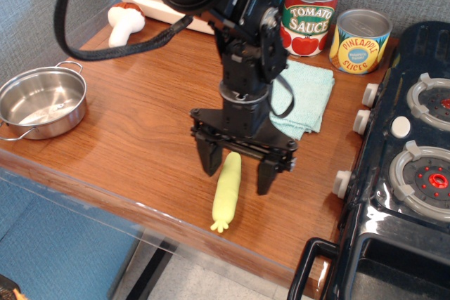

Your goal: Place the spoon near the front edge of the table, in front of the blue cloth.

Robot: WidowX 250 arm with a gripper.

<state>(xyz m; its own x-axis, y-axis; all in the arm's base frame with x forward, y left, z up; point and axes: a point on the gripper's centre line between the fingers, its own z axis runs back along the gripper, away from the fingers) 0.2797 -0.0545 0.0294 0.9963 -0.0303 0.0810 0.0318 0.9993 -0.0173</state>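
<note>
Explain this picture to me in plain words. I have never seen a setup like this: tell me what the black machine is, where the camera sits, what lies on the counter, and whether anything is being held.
The black machine is a robot arm. Its gripper, a two-fingered claw, points down with its fingers spread open. There is one picture, taken from a camera in front of the counter and above it, looking down at an angle.

On the brown table lies the spoon, pale yellow-green, near the front edge and between the open fingers. Nothing is held; the spoon rests on the wood. Behind it is the blue cloth. At the back stand a tomato sauce can and a pineapple can. On the left are a steel pot and a white toy mushroom. A black toy stove sits on the right.
</note>
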